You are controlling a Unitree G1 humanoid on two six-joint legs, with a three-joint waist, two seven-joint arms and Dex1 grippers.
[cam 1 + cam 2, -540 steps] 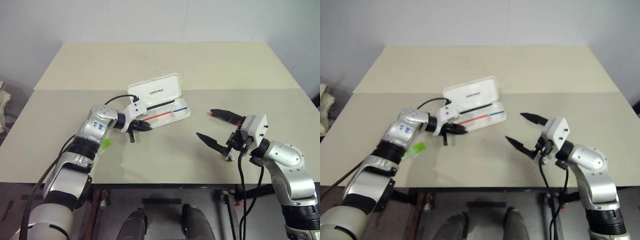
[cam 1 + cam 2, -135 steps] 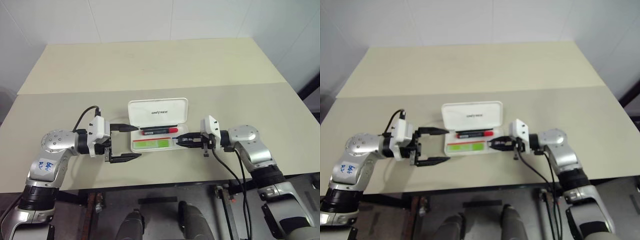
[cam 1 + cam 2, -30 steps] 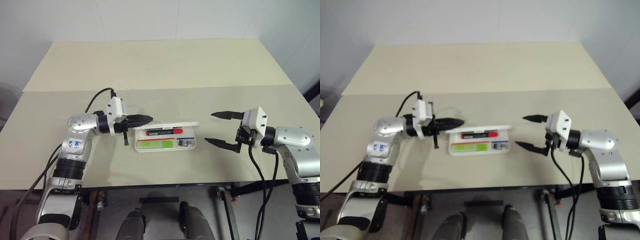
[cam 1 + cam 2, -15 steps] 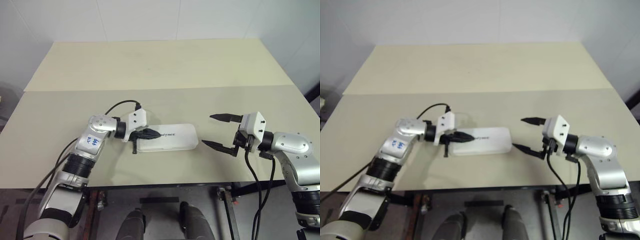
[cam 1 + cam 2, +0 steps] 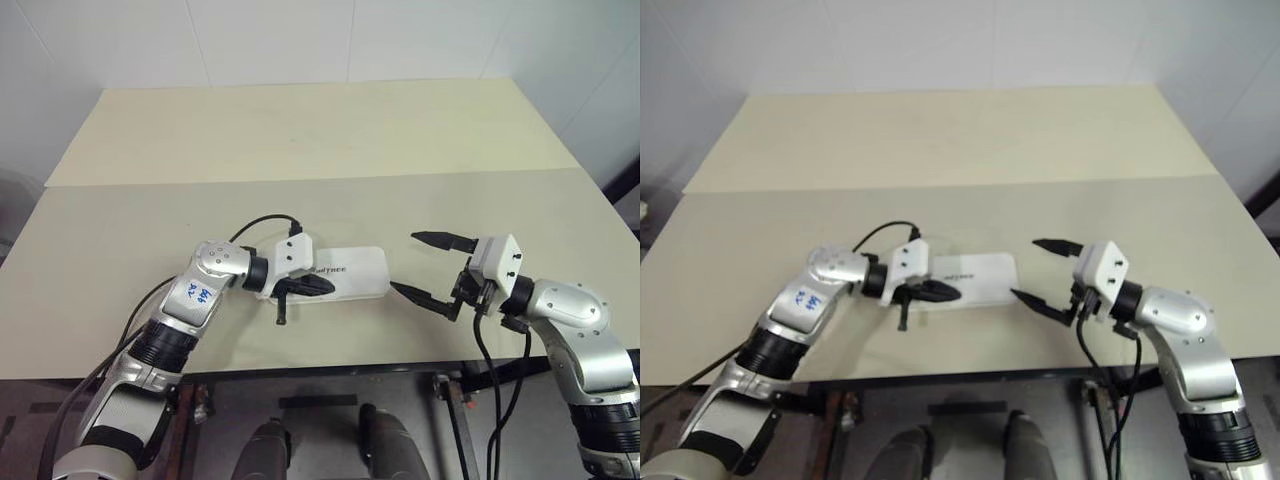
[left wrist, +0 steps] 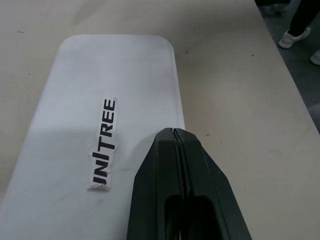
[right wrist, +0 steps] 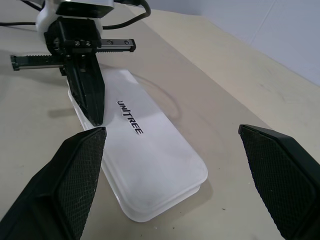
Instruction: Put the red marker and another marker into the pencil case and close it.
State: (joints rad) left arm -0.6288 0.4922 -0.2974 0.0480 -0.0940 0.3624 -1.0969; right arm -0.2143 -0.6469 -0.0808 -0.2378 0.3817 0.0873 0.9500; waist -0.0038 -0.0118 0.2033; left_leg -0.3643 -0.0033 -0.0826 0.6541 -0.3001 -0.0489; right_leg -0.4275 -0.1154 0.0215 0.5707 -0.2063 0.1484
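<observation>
**Left eye view: white case lies closed between the two arms**

Left eye view shows the pencil case (image 5: 340, 274) as a smooth, glossy white hard-plastic slab with rounded corners, lying flat with its lid down on the matte beige surface (image 5: 320, 140), toward the near edge; the surface is made of two boards with a seam running across behind the case; the left gripper (image 5: 318, 287) has its black tapered jaws pressed together into one wedge, and their tip lies over the near left part of the lid; whether it presses the plastic I cannot tell; the left forearm reaches in from the left, bent at the elbow, wrist angled slightly downward, a black cable looping over it; the right gripper (image 5: 425, 266) hovers just right of the case, apart from it, jaws spread wide, level and pointing toward the case's right end

The left wrist view adds the dark block lettering on a white label across the lid, and the thin seam where the two black jaws meet; the right wrist view gives the cross-hatched grip texture on the right fingertips (image 7: 75, 170), the lip where lid meets base at the case's rounded end, and the toothed black rail on the left gripper's white housing
</observation>
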